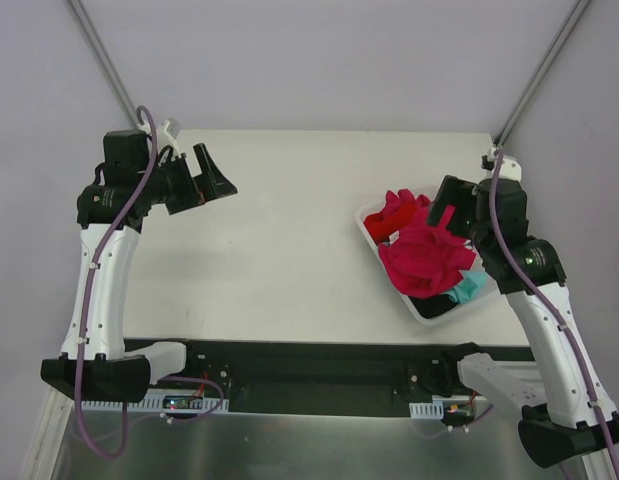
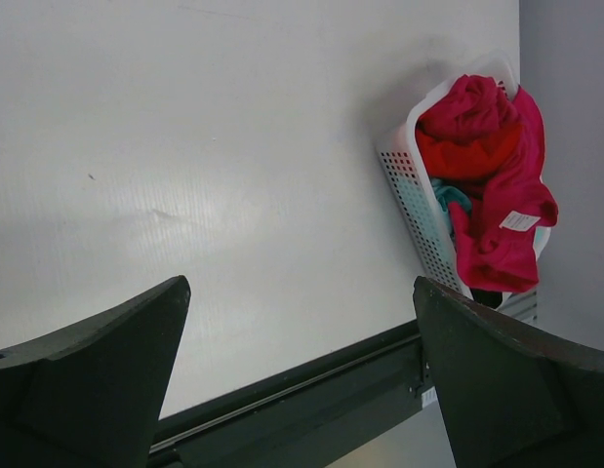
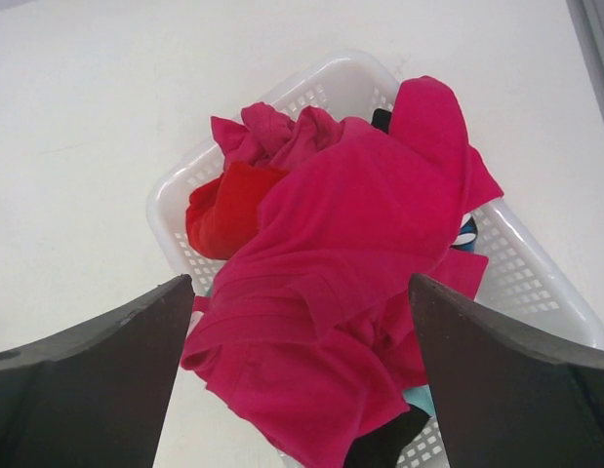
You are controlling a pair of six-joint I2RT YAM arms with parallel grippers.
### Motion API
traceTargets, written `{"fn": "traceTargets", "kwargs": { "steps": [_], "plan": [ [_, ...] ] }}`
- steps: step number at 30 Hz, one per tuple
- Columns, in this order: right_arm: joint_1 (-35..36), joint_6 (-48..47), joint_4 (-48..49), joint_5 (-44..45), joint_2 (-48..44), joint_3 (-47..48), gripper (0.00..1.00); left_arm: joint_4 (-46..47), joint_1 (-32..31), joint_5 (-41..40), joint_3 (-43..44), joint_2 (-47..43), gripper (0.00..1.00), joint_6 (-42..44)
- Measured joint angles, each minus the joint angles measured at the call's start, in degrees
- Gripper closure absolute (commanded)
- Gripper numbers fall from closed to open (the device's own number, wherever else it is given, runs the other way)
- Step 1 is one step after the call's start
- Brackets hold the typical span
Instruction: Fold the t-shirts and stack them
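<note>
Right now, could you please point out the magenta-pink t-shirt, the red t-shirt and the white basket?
magenta-pink t-shirt (image 3: 360, 244): right wrist view, its crumpled middle.
red t-shirt (image 3: 228, 210): right wrist view, its exposed fold.
white basket (image 2: 411, 195): left wrist view, perforated side wall.

Four t-shirts, one basket

Magenta-pink t-shirt, red t-shirt, teal t-shirt, white perforated basket, off-white table

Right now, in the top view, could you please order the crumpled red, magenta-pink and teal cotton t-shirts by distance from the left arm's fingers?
1. Red cotton t-shirt: leftmost of the pile.
2. Magenta-pink cotton t-shirt: middle, on top.
3. Teal cotton t-shirt: rightmost.
</note>
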Motion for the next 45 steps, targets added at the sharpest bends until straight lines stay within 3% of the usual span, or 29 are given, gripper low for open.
{"fn": "traceTargets", "kwargs": {
  "steps": [7, 16, 23, 31, 36, 41, 45],
  "plan": [
    [-1.90, -6.29, -3.41, -0.11, 6.67, 0.94, 0.04, 3.63, -1.55, 1.42, -6.12, -1.07, 0.01, -1.70],
    [-7.34, -8.15, -2.95, -7.69, 13.66, -1.49, 0.04, 8.26, -15.10, -0.63, -14.25, 0.07, 0.01, -6.60],
    [10.91, -14.21, -2.86, -13.40, 13.25, 7.34, 0.04, 10.60, -15.47, -3.69, -16.31, -0.24, 0.01, -8.00],
    [22.43, -12.48, -0.07, -11.54, 20.48, 12.87, 0.03, 10.99, -15.47, -8.46, -17.11, -3.89, 0.01, -7.87],
    [25.49, -8.17, 0.94, -8.11, 27.67, 10.25, 0.04, 10.36, -14.49, -11.93, -17.18, -5.90, 0.01, -7.52],
    [25.64, -3.69, 1.77, -4.68, 28.70, 2.71, 0.14, 8.17, -11.54, -14.05, -18.05, -8.39, 0.01, -6.97],
    [25.62, -3.48, 2.29, -2.82, 30.82, 0.09, 0.15, 7.34, -10.84, -15.13, -18.91, -10.03, 0.01, -6.34]
  ]
}}
